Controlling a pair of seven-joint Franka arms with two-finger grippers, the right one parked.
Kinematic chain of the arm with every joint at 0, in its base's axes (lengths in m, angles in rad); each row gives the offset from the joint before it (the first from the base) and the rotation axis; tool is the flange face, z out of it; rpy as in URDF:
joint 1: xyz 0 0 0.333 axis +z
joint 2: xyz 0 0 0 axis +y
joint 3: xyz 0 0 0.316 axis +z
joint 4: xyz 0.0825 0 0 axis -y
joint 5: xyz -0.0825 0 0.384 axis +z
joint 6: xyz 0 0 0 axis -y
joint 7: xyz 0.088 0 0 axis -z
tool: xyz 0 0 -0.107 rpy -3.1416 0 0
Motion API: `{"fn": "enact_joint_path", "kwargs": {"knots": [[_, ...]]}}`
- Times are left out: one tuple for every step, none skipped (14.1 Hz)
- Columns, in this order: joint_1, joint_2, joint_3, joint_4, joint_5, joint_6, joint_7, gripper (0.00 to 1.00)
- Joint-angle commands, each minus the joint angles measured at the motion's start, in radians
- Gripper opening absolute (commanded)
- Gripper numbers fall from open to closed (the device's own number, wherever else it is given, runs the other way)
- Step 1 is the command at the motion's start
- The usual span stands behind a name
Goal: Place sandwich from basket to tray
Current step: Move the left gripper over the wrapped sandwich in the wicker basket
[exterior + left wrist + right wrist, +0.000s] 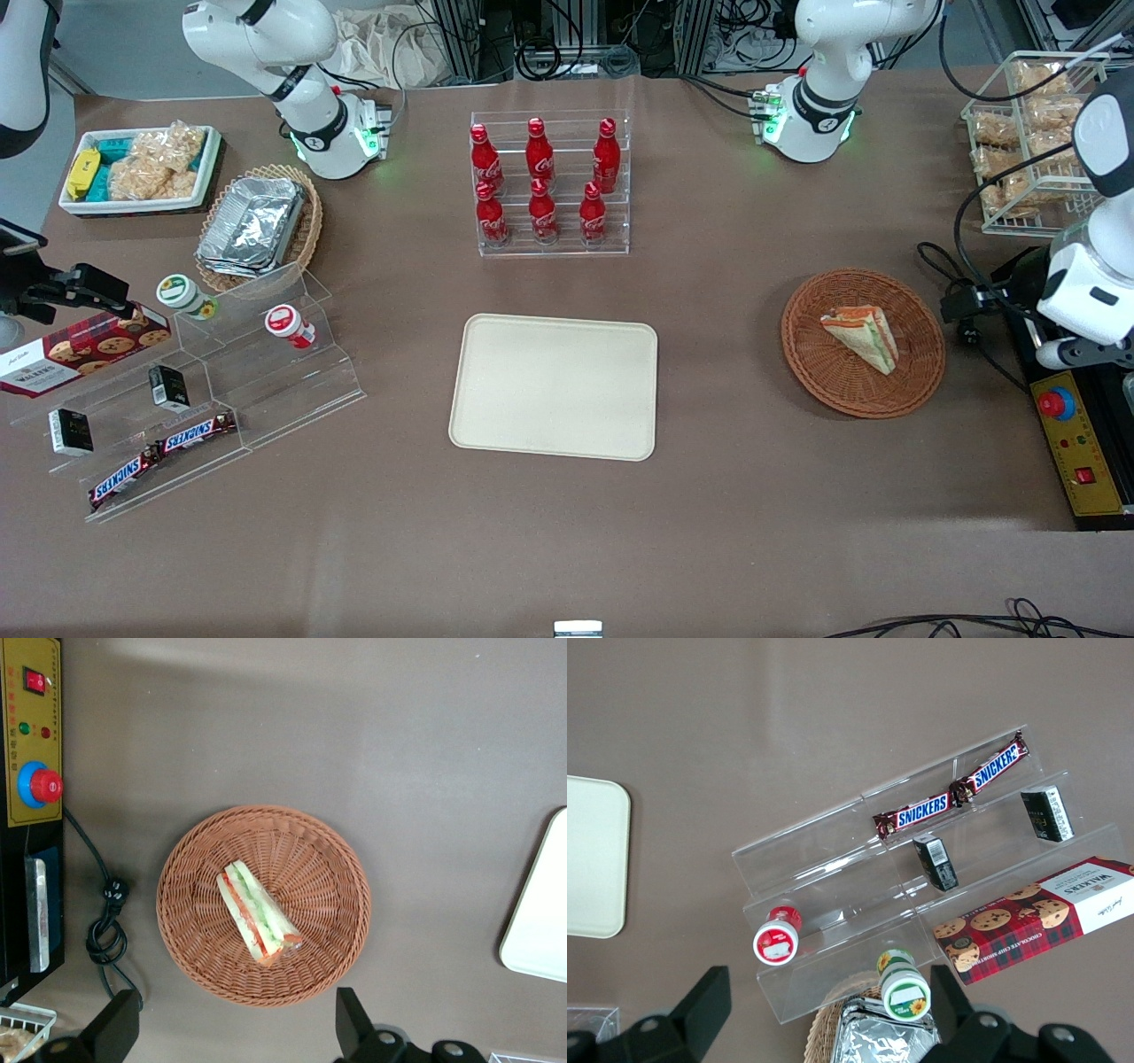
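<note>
Brown wicker makes up the round basket (862,343), and the sandwich (861,337) lies inside it, near the middle. That basket sits toward the working arm's end of the table. Up above it hangs the gripper (235,1028), with its two black fingers (113,1023) spread wide and holding nothing. Beside the basket, in the middle of the table, lies the cream tray (555,386) with nothing on it.

The end effector (230,1028) hangs with fingers spread, high over the basket (912,381), nothing beneath but the sandwich (861,337). Bare desk (718,354) separates basket from tray (554,385); the bottle rack (549,182) stands farther from the front camera.
</note>
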Motion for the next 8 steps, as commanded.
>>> {"fn": "enact_joint_path", "kwargs": {"knots": [[-0.001, 0.025, -0.007, 0.032, -0.006, -0.036, 0.004, 1.00], [-0.001, 0.031, -0.007, 0.036, -0.007, -0.036, 0.004, 1.00], [0.000, 0.044, -0.007, 0.044, -0.015, -0.035, 0.002, 1.00], [0.002, 0.045, -0.007, 0.039, -0.016, -0.035, 0.001, 1.00], [0.003, 0.048, -0.005, 0.027, -0.015, -0.035, -0.013, 0.99], [0.003, 0.054, -0.005, 0.016, -0.015, -0.036, -0.043, 0.99], [0.002, 0.056, -0.005, -0.001, -0.013, -0.035, -0.089, 0.99], [0.000, 0.050, -0.007, -0.037, -0.013, -0.021, -0.155, 0.99]]}}
